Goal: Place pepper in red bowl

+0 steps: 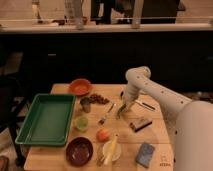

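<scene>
The red bowl [80, 86] is a bright orange-red bowl at the table's far left, beyond the green tray. My gripper [121, 111] points down at the middle of the table, right of a fork [106, 115]. It is low, close to the tabletop. A slender pale-green shape at its tip looks like the pepper [119, 113], mostly hidden by the gripper. I cannot tell whether the pepper is held or lies on the table. The gripper is well to the right of and nearer than the red bowl.
A green tray [47, 119] fills the left side. Near the front are a maroon bowl [79, 150], a white bowl with a yellow item [111, 149], an orange fruit [103, 134] and a blue sponge [146, 154]. A green cup [81, 123], metal cup [86, 104] and brown block [140, 123] stand nearby.
</scene>
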You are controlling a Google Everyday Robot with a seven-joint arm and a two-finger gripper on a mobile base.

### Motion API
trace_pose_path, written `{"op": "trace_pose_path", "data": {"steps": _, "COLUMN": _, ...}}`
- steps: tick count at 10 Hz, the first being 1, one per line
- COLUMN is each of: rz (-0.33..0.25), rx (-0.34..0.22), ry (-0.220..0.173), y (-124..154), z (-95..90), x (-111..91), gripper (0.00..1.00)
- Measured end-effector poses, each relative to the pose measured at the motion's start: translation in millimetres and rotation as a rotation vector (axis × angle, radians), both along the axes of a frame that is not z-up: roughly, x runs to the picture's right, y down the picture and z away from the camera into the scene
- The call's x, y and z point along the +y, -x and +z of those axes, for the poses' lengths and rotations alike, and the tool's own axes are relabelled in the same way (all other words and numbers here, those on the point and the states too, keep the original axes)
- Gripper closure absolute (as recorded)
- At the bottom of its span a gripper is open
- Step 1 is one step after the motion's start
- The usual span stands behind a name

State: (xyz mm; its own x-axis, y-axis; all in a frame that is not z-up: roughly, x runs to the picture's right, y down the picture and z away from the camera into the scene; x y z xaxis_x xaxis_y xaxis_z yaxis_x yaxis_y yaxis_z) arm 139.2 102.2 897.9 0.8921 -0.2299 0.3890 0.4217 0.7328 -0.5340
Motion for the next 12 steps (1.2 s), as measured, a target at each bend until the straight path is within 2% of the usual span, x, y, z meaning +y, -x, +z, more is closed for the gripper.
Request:
{"op": "trace_pose_path", "data": {"steps": 2, "rz": 0.058, "rx": -0.006, "ry": -0.058, "y": 7, "z": -13.9, "x": -11, "gripper": 1.00}}
{"op": "trace_pose_path", "data": {"steps": 5, "rz": 0.120, "rx": -0.051, "ry": -0.130, "y": 22, "z": -31.2, "x": -34, "gripper": 1.00}}
{"op": "trace_pose_path", "data": {"steps": 9, "rz": 0.149, "rx": -0.125, "ry": -0.203, "y": 53, "z": -44.1, "x": -65, "gripper": 1.00}}
{"op": "trace_pose_path", "data": {"steps": 12, "rz": 0.148, "rx": -0.202, "ry": -0.229, "y": 89, "z": -47.2, "x": -83, "gripper": 1.00}}
